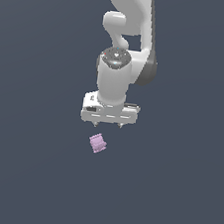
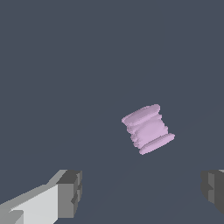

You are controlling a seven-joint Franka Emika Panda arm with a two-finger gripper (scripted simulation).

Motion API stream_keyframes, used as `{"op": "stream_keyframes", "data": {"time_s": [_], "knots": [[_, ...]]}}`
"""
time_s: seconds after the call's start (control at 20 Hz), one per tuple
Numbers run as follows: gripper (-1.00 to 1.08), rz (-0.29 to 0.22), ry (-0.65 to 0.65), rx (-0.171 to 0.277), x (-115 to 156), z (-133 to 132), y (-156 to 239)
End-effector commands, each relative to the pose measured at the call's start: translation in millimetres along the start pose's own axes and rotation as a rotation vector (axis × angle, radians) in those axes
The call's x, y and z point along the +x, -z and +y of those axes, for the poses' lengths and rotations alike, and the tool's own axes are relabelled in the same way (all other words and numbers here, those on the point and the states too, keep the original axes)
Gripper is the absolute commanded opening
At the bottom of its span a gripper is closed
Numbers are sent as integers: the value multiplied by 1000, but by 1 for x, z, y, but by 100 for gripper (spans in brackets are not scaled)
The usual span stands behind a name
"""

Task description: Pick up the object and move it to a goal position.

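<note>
The object (image 1: 98, 143) is a small pale pink-lilac ribbed piece lying on the dark grey floor, tilted. In the wrist view it (image 2: 148, 128) shows as a spool-like block with ridged ends. My white gripper (image 1: 109, 124) hangs above it, a little behind, and does not touch it. The jaws stand wide apart and hold nothing. In the wrist view the two grey fingertips (image 2: 70, 194) show at the frame's edges, with the object beyond the gap between them.
A plain dark grey floor (image 1: 26, 172) surrounds the object. The white arm (image 1: 125, 46) rises behind the gripper.
</note>
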State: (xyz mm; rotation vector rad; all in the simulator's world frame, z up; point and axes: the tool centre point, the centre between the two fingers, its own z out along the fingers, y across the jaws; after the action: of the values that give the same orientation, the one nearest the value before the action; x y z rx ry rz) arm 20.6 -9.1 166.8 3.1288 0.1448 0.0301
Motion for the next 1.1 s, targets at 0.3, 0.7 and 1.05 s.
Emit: {"op": "stream_keyframes", "data": {"time_s": [0.3, 0.7, 1.05], "knots": [[100, -9, 193, 1, 10, 17, -31], [100, -15, 361, 8, 16, 31, -58], [100, -16, 443, 13, 19, 38, -72]]}}
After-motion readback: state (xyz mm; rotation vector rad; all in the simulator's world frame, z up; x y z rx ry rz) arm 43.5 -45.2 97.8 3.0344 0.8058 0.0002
